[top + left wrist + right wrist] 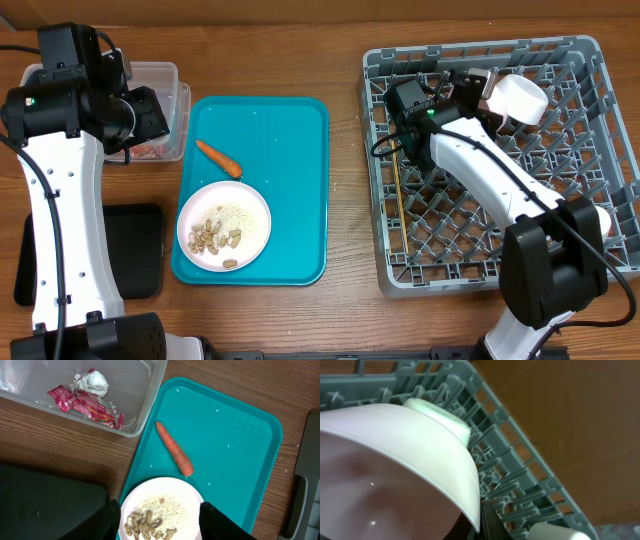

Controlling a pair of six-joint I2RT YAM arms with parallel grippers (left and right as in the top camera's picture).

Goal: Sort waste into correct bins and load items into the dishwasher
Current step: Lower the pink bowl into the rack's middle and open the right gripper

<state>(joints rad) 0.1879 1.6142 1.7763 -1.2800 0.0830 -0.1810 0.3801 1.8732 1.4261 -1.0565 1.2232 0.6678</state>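
Note:
A white plate [224,226] with peanuts [148,527] and rice [165,509] sits on the teal tray [290,150], beside an orange carrot [218,157]. The clear tub [160,75] holds the red wrapper [85,404] and the silvery-white scrap [92,381]. My left gripper [160,515] is open and empty, hovering above the table. My right gripper [482,520] is shut on the rim of a white bowl [517,99] over the back of the grey dish rack [590,55]. Chopsticks [400,190] lie in the rack. A small cup [602,216] stands at its right side.
The black tray [135,250] lies at the front left beside the teal tray. The carrot [175,450] lies between the tub and the plate. Bare wooden table [345,180] separates the teal tray from the rack.

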